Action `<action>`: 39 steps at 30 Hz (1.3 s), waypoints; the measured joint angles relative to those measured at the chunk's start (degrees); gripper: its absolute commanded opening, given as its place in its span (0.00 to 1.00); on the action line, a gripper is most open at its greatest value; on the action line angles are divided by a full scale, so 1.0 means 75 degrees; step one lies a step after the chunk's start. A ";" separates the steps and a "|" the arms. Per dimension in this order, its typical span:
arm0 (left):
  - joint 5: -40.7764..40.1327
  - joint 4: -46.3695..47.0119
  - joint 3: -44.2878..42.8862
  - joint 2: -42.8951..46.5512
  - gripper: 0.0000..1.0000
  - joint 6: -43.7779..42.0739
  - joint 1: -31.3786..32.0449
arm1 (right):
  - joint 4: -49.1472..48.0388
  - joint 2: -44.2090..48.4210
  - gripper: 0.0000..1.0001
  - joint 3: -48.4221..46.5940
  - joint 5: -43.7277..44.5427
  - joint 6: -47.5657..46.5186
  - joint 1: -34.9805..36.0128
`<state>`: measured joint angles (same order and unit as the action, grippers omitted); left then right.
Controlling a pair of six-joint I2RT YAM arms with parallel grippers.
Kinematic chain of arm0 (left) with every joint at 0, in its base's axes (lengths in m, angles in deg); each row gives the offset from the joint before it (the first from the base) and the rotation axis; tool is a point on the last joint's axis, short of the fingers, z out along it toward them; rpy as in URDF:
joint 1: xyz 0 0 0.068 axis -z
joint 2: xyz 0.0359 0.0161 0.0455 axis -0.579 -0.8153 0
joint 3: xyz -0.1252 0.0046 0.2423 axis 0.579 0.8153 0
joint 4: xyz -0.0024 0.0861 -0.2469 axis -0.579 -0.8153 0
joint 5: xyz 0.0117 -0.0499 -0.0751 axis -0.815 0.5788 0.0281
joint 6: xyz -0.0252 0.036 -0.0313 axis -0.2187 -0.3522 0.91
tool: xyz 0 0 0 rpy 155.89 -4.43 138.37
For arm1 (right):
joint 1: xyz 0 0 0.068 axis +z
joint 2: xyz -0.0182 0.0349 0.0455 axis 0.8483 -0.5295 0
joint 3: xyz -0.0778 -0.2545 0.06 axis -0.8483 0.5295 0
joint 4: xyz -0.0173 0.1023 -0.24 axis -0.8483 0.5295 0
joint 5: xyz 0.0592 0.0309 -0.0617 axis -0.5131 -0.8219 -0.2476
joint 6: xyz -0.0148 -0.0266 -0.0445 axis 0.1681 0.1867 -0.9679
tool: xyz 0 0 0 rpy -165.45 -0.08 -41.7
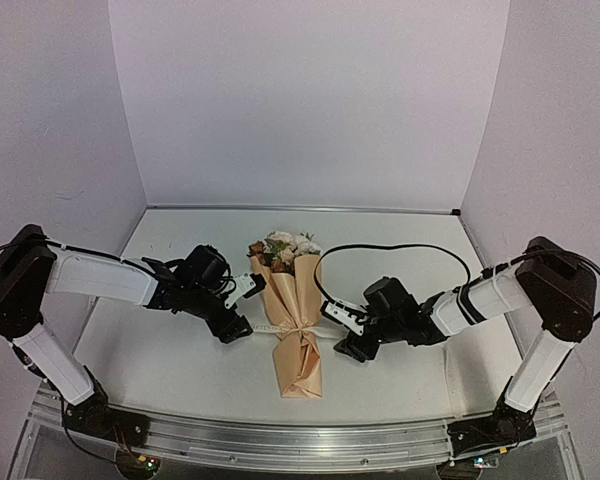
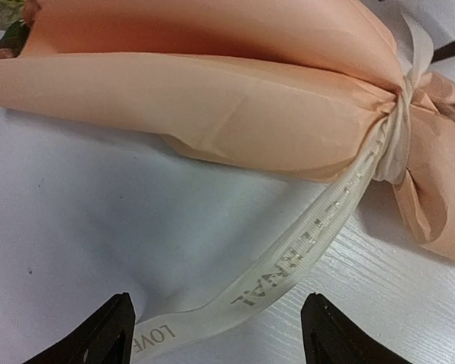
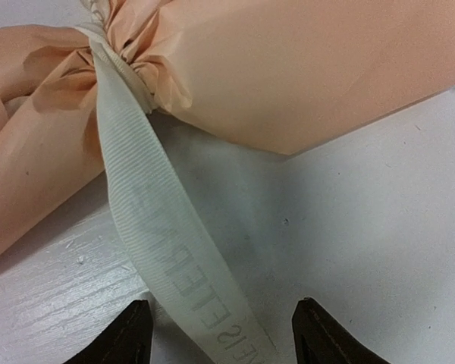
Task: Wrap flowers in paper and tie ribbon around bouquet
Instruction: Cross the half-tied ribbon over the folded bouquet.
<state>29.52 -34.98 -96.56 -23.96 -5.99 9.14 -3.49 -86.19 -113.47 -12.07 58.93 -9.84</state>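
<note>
We log the bouquet lying on the table between the arms, ribbon cinched round its middle. Left gripper and right gripper stand spread, a ribbon tail lying loose between each one's jaws.

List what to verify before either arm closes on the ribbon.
1. The paper is wrapped around the flowers: ok.
2. The ribbon is cinched round the bouquet: ok.
3. One ribbon end lies between the fingers of the left gripper: ok, fingers apart.
4. The other end lies between the fingers of the right gripper: ok, fingers apart.
5. The knot is finished: cannot tell.
6. The bouquet lies flat on the table: ok.
</note>
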 measured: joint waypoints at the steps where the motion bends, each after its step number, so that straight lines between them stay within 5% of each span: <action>1: 0.0064 0.0000 -0.0002 -0.0064 0.79 -0.0113 0.0033 | -0.0043 -0.0016 0.59 0.0000 0.0014 -0.0021 0.0000; 8: 0.0247 0.0067 -0.0060 -0.0670 0.72 -0.0708 0.0124 | -0.0264 -0.0115 0.45 -0.0003 0.0130 -0.0115 0.0000; 17: -0.0077 0.0320 -0.0202 -0.0977 0.14 -0.0876 0.0130 | -0.0295 -0.0145 0.03 -0.0003 0.0340 -0.0065 0.0009; 20: -0.0109 0.0439 -0.0260 -0.0977 0.02 -0.0825 0.0130 | -0.0310 -0.0107 0.00 0.0058 0.0457 0.0019 0.0044; 29: -0.0253 0.0551 -0.0407 -0.0977 0.00 -0.0425 0.0213 | 0.0270 0.1227 0.00 0.0746 0.1060 0.0383 0.0382; 39: -0.0437 0.0410 -0.0952 -0.0974 0.00 0.1698 0.0468 | 0.0783 0.2819 0.00 0.1731 0.2113 0.1163 0.1749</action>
<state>26.24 -31.90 -103.70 -31.26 6.74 12.65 2.38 -65.04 -100.48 3.78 67.65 3.27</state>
